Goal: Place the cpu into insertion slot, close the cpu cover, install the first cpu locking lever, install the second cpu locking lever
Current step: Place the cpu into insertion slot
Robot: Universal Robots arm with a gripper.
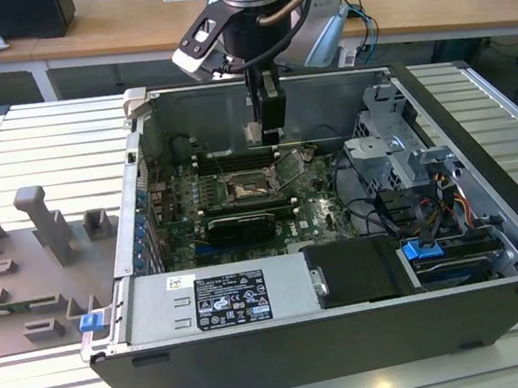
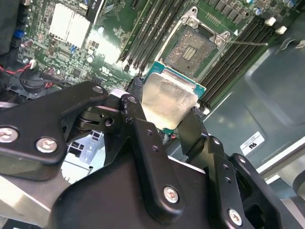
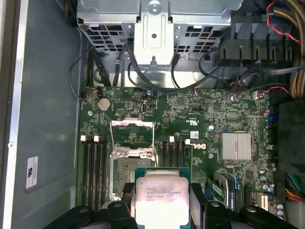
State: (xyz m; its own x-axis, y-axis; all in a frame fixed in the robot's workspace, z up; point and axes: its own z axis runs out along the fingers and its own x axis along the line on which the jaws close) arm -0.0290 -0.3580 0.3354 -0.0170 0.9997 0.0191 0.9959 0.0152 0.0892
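Gripper (image 1: 266, 129) hangs upper-middle in the exterior view, inside the open PC case (image 1: 288, 364). Fingers (image 2: 194, 126) are part-closed, pinching the cpu (image 2: 167, 101) by opposite edges, metal top facing the wrist cams. Cpu is held above the mobo (image 3: 200, 119), near the slot (image 3: 127, 172) but not in it. Slot is bare w/ its cover (image 3: 132, 124) flipped up.
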